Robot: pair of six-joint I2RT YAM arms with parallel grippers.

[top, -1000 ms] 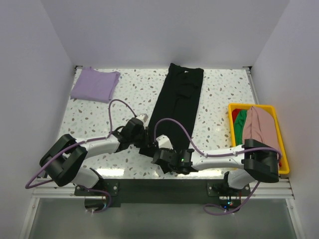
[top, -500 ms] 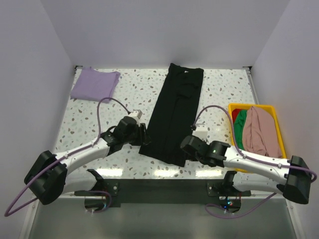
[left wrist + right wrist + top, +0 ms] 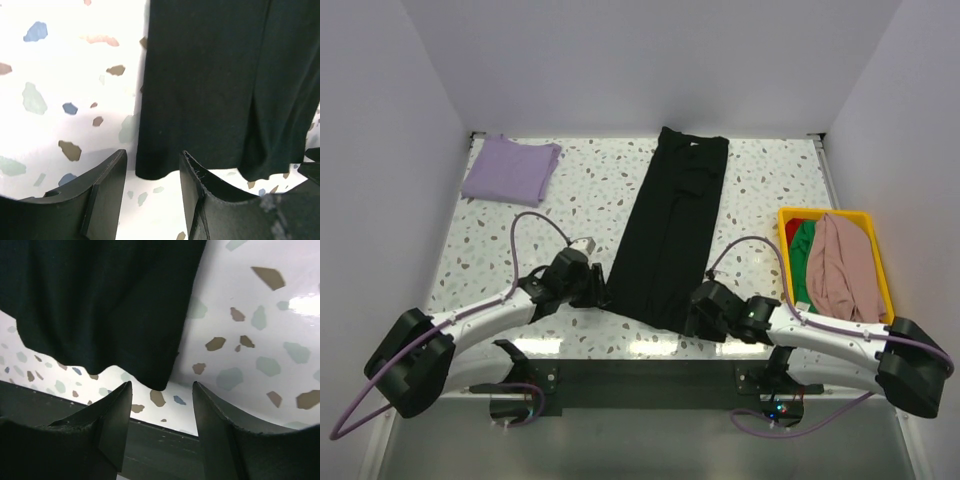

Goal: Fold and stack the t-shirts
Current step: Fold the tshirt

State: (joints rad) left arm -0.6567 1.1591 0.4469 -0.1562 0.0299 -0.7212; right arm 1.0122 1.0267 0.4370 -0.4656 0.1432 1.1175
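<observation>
Black cloth fills both wrist views: the black t-shirt lies flat on the speckled table as a long strip, its sides already folded in. Its near hem sits right at the fingertips. The left gripper has its fingers spread wide and holds nothing, with the hem's left corner lying between them, just ahead of the tips. The right gripper is just as wide and just as empty, with the right corner dipping into the gap between its fingers.

My worry is the pinch. The strip looks to be several layers thick, so fingers that close too shallowly could catch only the top layer, and the side folds would fall open on the lift. If one side bites deeper than the other, the fold would go over crooked. The right corner also lies close beside the table's dark front edge, and a low approach there could snag.

Half a second back, both grippers already stood near the hem, a little closer together. They have since drawn apart to the hem corners, while the shirt itself has not shifted.

Well beyond the fingers, a lavender t-shirt lies folded at the far left. A pink t-shirt and a green one wait in the yellow bin.
</observation>
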